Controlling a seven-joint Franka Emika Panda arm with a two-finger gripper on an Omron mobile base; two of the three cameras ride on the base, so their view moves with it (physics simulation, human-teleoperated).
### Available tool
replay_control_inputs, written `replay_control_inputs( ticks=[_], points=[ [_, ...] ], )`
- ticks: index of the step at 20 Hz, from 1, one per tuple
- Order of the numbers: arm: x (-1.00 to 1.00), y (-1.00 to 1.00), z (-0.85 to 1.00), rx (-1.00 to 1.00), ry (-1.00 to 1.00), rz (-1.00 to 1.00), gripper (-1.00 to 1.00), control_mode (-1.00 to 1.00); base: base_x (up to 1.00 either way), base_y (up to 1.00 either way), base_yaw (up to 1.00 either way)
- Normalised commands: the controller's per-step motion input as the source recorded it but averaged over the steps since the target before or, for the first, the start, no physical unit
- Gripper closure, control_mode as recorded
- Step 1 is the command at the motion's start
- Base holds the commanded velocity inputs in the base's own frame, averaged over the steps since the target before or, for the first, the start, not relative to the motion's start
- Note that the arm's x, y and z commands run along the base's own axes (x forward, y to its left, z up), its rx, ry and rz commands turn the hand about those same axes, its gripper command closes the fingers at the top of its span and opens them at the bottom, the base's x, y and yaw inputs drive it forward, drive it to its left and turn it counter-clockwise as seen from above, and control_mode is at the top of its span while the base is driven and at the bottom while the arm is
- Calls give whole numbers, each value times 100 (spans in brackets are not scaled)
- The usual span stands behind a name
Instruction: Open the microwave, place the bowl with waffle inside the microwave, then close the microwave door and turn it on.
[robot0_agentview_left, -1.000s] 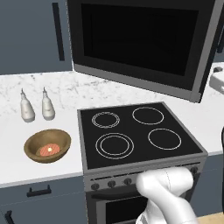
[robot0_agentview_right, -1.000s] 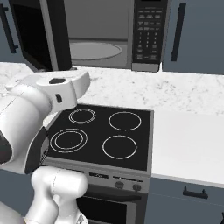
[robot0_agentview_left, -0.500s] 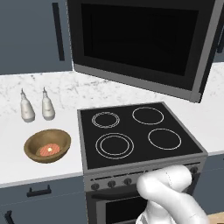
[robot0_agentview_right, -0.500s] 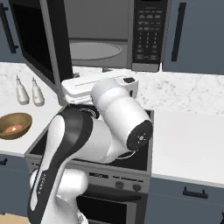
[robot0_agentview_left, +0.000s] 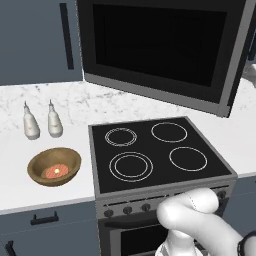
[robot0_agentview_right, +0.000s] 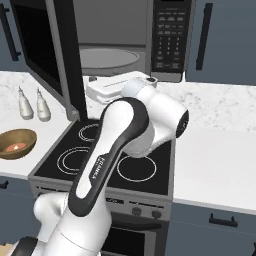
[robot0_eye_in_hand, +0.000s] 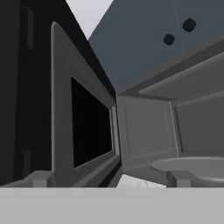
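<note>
Standing partly open, the microwave door (robot0_agentview_right: 47, 55) leaves the grey cavity and glass turntable (robot0_agentview_right: 107, 57) of the microwave (robot0_agentview_right: 130, 40) exposed. The gripper (robot0_eye_in_hand: 111, 178) faces into that cavity, jaws spread fully apart and holding nothing. The bowl with waffle (robot0_agentview_left: 54, 166) sits untouched on the table (robot0_agentview_left: 30, 185), left of the stovetop (robot0_agentview_left: 152, 152) and near two white bottles (robot0_agentview_left: 41, 121).

Risks noted: the open door hangs over the stovetop between arm and bowl, so a sweep toward the bowl could strike the door or knock over the bottles. A shallow rim grasp may tilt the bowl and spill the waffle.
</note>
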Motion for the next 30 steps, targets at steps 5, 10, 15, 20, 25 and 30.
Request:
replay_control_inputs(
  ticks=[5,10,15,20,25,30],
  points=[
    [0,63,0,0,1,0,-100,-100,0,0,0],
    [-58,61,1,0,0,3,-100,-100,0,0,0],
    [-82,81,0,0,4,12,-100,-100,0,0,0],
    [-56,98,0,0,9,7,-100,-100,0,0,0],
    [-11,100,0,-2,9,0,-100,-100,0,0,0],
    [0,97,0,-2,10,0,-100,-100,0,0,0]
  ],
)
